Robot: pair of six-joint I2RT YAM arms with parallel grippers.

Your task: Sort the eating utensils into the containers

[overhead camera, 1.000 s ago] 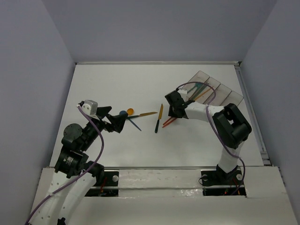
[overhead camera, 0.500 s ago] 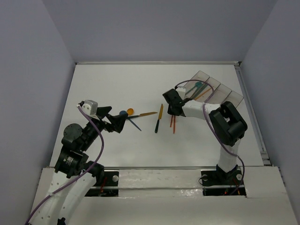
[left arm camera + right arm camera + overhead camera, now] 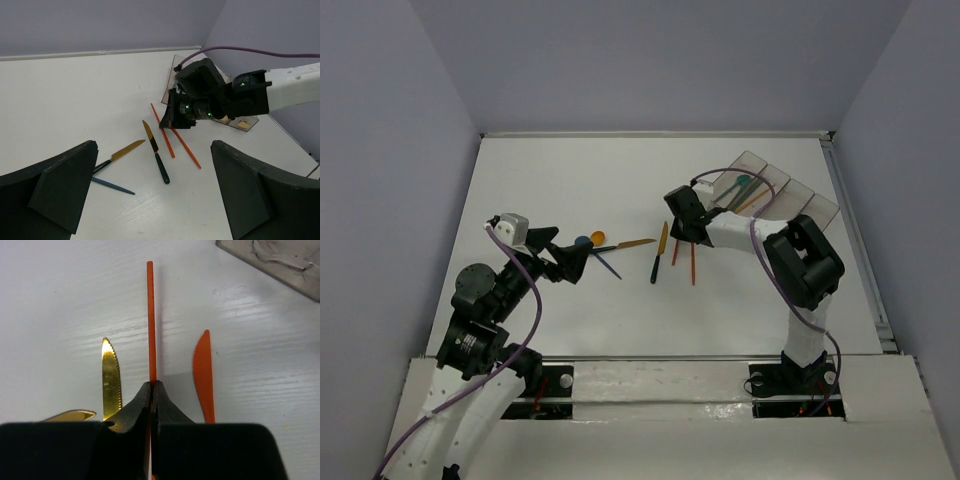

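The right gripper is clamped on a slim orange utensil, pinched partway along its shaft. It has no head (it is a chopstick). It sits low over the open bench, between a gold-bladed knife and an orange knife, and short of the bins. Thin plastic like this is probably light, slightly bendy and slick. A hold near the middle should keep it from swinging or sliding out. The left gripper hangs with its fingers wide apart, holding nothing.
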